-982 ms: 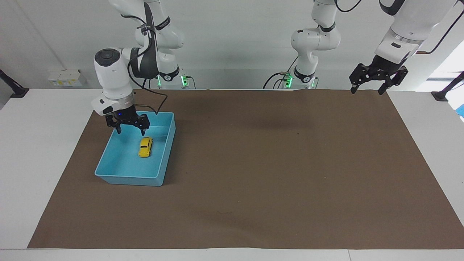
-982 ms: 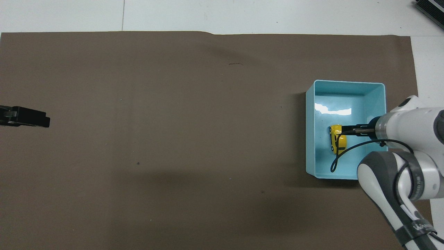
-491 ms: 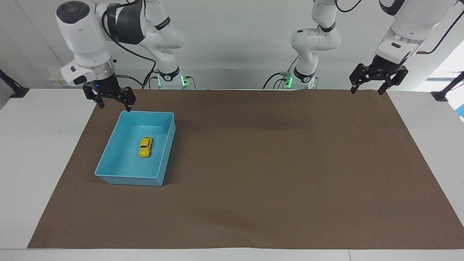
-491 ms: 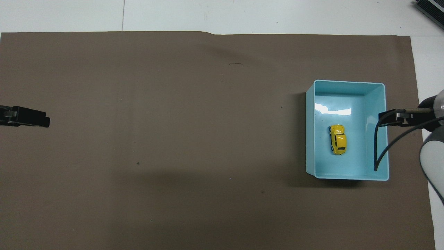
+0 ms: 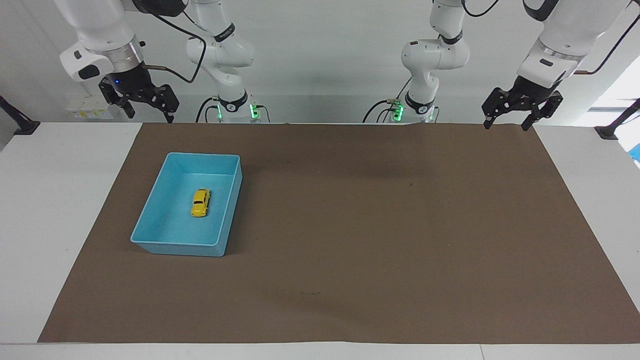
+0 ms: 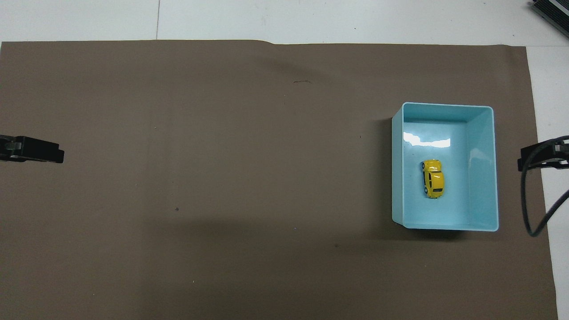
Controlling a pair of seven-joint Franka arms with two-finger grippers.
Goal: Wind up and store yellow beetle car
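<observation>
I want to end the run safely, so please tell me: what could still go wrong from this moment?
Little seems at risk. The yellow beetle car lies on its wheels inside the blue bin; if its spring is wound, it might roll and knock the wall. A cable hangs from the right gripper, raised and open beside the bin, and could catch the rim on a low pass. The left gripper waits, open, over the mat's edge.

The yellow beetle car [image 5: 200, 202] is a tiny bright yellow toy with a rounded body, dark windows and small dark wheels. It sits upright on its wheels on the floor of the blue bin [image 5: 150, 220], roughly mid-bin, lengthwise along it, touching no wall.
</observation>
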